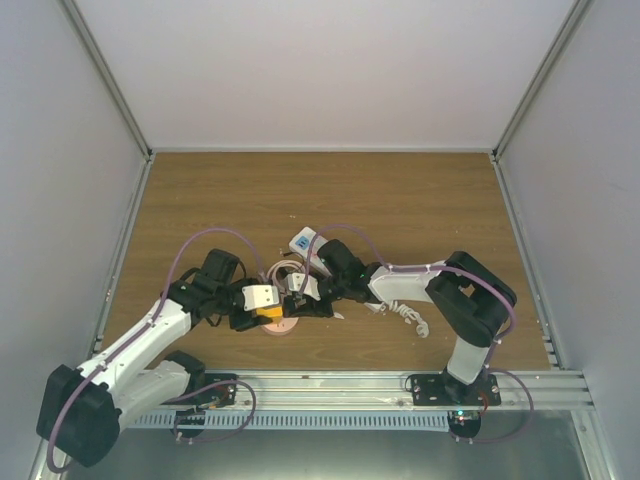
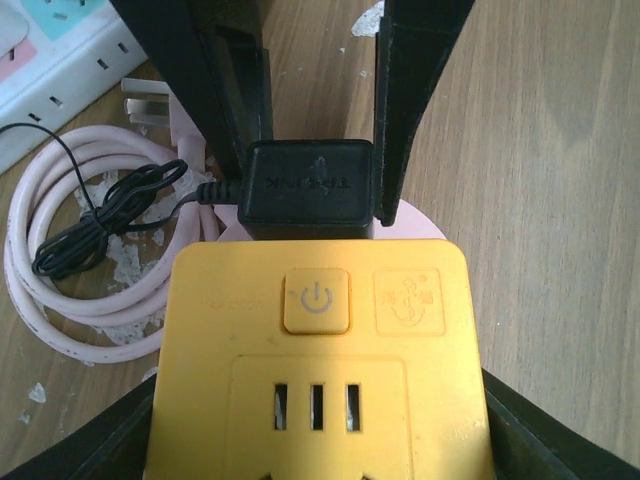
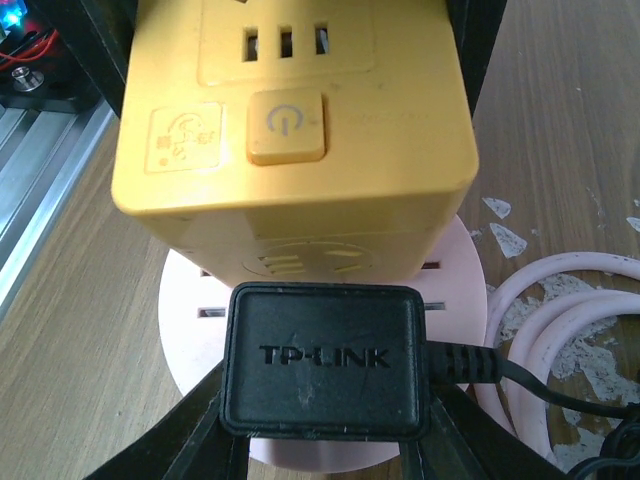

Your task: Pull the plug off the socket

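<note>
A black TP-LINK plug (image 3: 322, 360) sits label up over a round pink socket base (image 3: 190, 330), its far side against a yellow socket cube (image 3: 290, 110). Its prongs are hidden, so I cannot tell whether they are seated. My right gripper (image 3: 322, 405) is shut on the plug's two sides. In the left wrist view the plug (image 2: 310, 185) shows between the right fingers (image 2: 410, 90). My left gripper (image 2: 320, 425) is shut on the yellow cube (image 2: 315, 340). From above, both grippers meet at the cube (image 1: 268, 313) and the pink base (image 1: 280, 327).
A pale pink cable coil (image 2: 60, 310) and the plug's thin black lead (image 2: 100, 215) lie behind the cube. A white power strip (image 1: 303, 242) lies behind the grippers. A white curled cord (image 1: 405, 315) lies by the right arm. A metal rail (image 1: 380, 385) runs along the near edge.
</note>
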